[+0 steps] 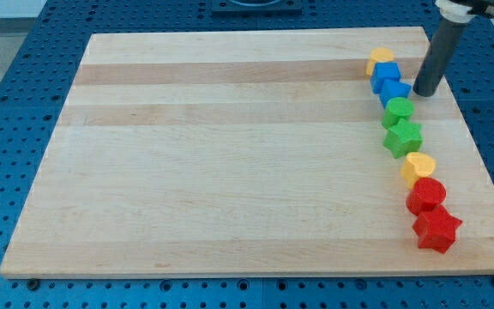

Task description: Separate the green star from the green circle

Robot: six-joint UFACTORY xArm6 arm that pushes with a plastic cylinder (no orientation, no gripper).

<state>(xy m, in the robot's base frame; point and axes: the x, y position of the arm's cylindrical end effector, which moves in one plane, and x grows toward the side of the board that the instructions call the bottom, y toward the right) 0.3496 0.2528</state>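
Note:
The green circle (398,109) and the green star (402,136) lie touching near the board's right side, the star just below the circle. My tip (424,92) rests on the board to the upper right of the green circle, just right of a blue block (394,90). It is close to that blue block and stands apart from both green blocks.
The blocks form a curved column down the view's right: a yellow block (380,58) on top, a blue block (385,75), then the lower blue one, the greens, a yellow heart (418,166), a red circle (426,196), a red star (436,228). The wooden board's right edge (478,146) runs close by.

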